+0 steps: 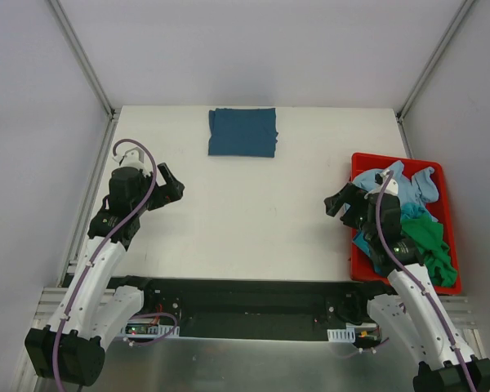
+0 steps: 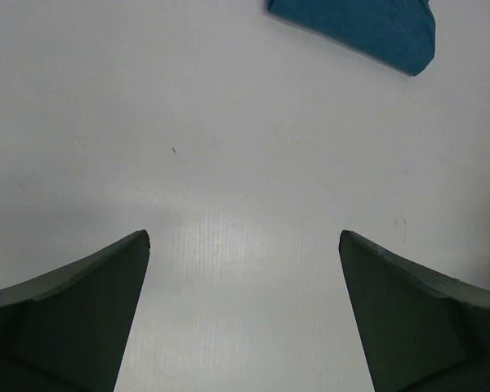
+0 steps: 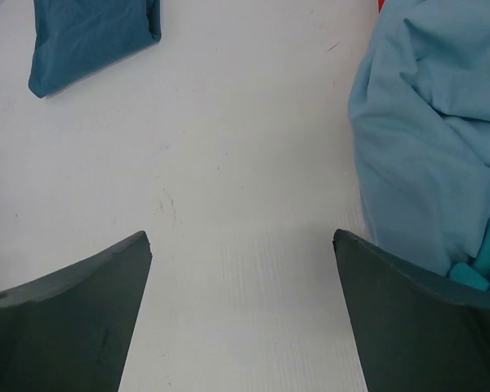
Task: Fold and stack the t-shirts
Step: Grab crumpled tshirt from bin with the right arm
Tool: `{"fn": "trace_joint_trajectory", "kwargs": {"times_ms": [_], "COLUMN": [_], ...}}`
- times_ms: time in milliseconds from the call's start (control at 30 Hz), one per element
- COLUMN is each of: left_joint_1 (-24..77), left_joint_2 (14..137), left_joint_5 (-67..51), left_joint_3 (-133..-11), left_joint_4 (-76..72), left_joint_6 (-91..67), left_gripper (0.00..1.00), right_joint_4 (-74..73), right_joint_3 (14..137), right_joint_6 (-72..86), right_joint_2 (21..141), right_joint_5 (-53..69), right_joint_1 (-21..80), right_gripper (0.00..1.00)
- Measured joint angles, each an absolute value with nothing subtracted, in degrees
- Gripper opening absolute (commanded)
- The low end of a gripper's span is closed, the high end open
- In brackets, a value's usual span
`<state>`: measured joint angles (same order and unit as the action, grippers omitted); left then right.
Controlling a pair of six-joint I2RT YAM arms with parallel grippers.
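Both wide open and empty, the left end effector and right end effector are flanking bare surface. The teal t-shirt is lying upper centre, the sky-blue t-shirt far right.

A big white surface lies flat with grey walls at the back and on both sides, a red bin sits on its right side near the front, and a few tiny dark marks dot the white.
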<state>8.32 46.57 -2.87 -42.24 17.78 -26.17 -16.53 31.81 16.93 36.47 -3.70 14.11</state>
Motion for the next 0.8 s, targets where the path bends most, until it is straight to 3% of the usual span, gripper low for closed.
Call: {"fn": "trace_joint_trajectory", "kwargs": {"times_ms": [300, 467, 800], "left_joint_1": [8.29, 8.32, 8.29], "left_joint_2": [46.76, 47.27, 46.98], "left_joint_5": [-2.94, -3.22, -5.69], "left_joint_3": [-42.24, -42.24, -42.24], "left_joint_4": [17.76, 17.74, 16.58], "left_joint_6": [-26.15, -26.13, -25.71], "left_gripper": [0.99, 0.99, 0.99], "right_joint_4": [-15.75, -19.88, -27.86], "right_joint_3": [32.01, 38.92, 62.87], "right_joint_6": [15.68, 13.61, 3.99], "right_joint_2": [37.93, 46.44, 72.58], "right_joint_5": [-2.74, -5.63, -5.85], "right_joint_1": [14.09, 12.62, -7.86], "right_gripper": [0.96, 0.96, 0.96]}}
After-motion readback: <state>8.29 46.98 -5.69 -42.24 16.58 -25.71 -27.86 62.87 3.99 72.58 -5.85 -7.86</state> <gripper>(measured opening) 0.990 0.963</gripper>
